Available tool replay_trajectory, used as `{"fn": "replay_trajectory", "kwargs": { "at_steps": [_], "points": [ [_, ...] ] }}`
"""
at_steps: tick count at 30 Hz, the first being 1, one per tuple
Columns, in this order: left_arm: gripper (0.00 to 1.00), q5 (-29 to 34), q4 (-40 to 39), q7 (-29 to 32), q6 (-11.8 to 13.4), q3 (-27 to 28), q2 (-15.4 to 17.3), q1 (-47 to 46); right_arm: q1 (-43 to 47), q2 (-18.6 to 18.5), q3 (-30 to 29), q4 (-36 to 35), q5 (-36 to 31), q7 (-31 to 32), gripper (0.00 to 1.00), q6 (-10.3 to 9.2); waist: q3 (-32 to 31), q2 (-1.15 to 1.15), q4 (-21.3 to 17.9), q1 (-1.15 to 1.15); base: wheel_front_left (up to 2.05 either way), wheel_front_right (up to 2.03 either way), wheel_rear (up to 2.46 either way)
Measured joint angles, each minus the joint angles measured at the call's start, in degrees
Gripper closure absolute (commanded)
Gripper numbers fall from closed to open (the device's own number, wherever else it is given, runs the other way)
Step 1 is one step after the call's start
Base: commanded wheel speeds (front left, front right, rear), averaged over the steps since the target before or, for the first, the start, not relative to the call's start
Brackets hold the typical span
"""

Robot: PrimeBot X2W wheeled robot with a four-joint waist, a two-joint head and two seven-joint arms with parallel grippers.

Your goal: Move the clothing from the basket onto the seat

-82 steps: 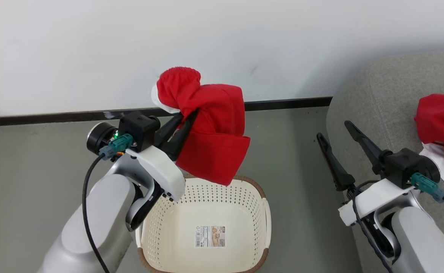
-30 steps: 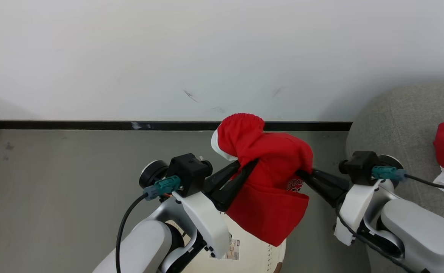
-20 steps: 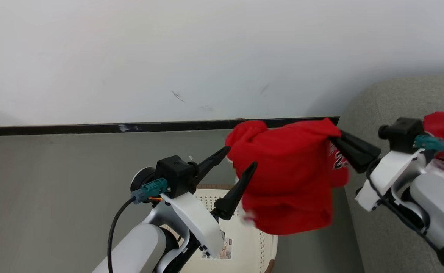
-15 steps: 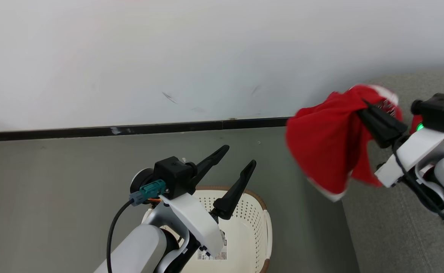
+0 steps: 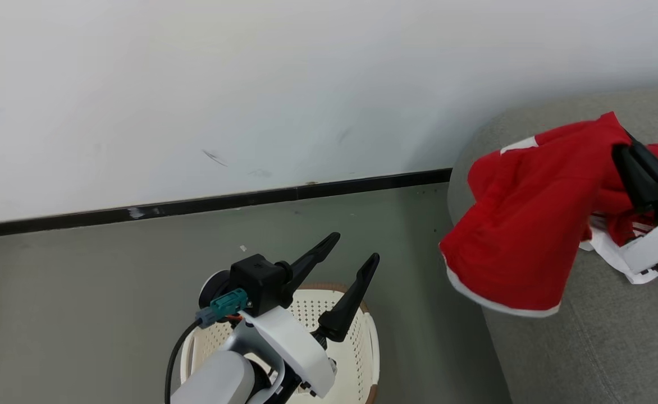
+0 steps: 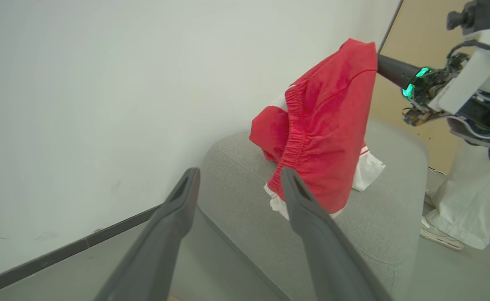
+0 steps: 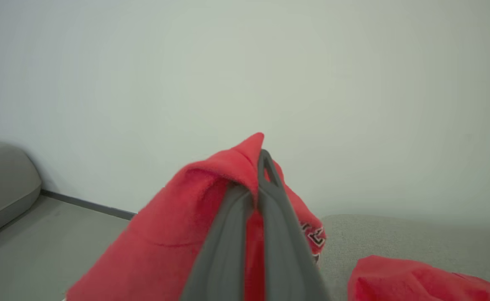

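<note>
The carry to the seat was in hand. The right gripper (image 5: 624, 154), its jaws pinched fully shut on a corner of the red shorts (image 5: 520, 241), held them hanging over the rounded end of the grey sofa (image 5: 581, 348), the lower hem just off its edge. The other red-and-white garment (image 7: 416, 280) lay on the sofa just beside. The left gripper (image 5: 355, 247) hovered above the basket (image 5: 369, 342), jaws spread wide and empty. Next, the shorts probably needed carrying further in over the sofa and lowering before release, lest they slide off.
</note>
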Motion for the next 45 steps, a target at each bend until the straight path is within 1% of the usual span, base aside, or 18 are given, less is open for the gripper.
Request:
{"fn": "replay_trajectory", "kwargs": {
  "at_steps": [14,19,25,30,32,36,40,45],
  "points": [
    [0.0,0.49,2.93,-2.96,-0.01,-1.23,-0.36,1.17,13.77,3.75,-8.34,-4.6,-4.28,0.0,1.0,-0.01,-1.14,0.0,-5.07,0.0,0.0,0.0,0.0],
    [0.0,0.49,3.71,-3.71,-0.01,-1.42,-0.46,2.03,17.16,4.9,-10.04,-6.51,-5.27,0.01,1.0,-0.01,-1.48,0.0,-6.85,0.0,0.0,0.0,0.0],
    [0.0,0.52,4.15,-4.68,0.0,-1.45,-0.53,2.03,18.94,6.42,-10.16,-8.1,-6.48,0.0,1.0,-0.01,-1.68,0.0,-8.74,0.0,0.0,0.0,0.0],
    [0.0,0.63,4.32,-5.01,0.19,-1.64,-0.58,2.04,19.15,6.47,-8.82,-8.05,-7.33,0.0,1.0,-0.01,-1.53,0.0,-9.69,0.0,0.0,0.0,0.0],
    [0.0,0.87,4.32,-5.17,0.53,-1.7,-0.62,2.04,18.3,6.48,-7.77,-7.88,-7.34,0.01,1.0,-0.01,-1.28,0.0,-9.98,0.0,0.0,0.0,0.0],
    [0.0,1.29,4.19,-5.17,1.07,-1.69,-0.64,2.03,10.96,6.48,-7.98,-6.38,-6.35,0.0,1.0,-0.01,-0.27,0.0,-10.21,0.0,0.0,0.0,0.0],
    [0.0,1.79,3.57,-5.16,1.54,-1.58,-0.54,2.02,3.77,6.24,-10.29,-3.54,-4.95,0.14,1.0,-0.01,0.73,0.0,-10.03,0.0,0.0,0.0,0.0],
    [0.0,2.49,2.35,-5.1,2.03,-1.45,-0.15,1.97,-5.31,5.31,-14.63,0.71,-4.08,1.47,1.0,-0.01,2.16,0.0,-9.5,0.0,0.0,0.0,0.0]
  ]
}}
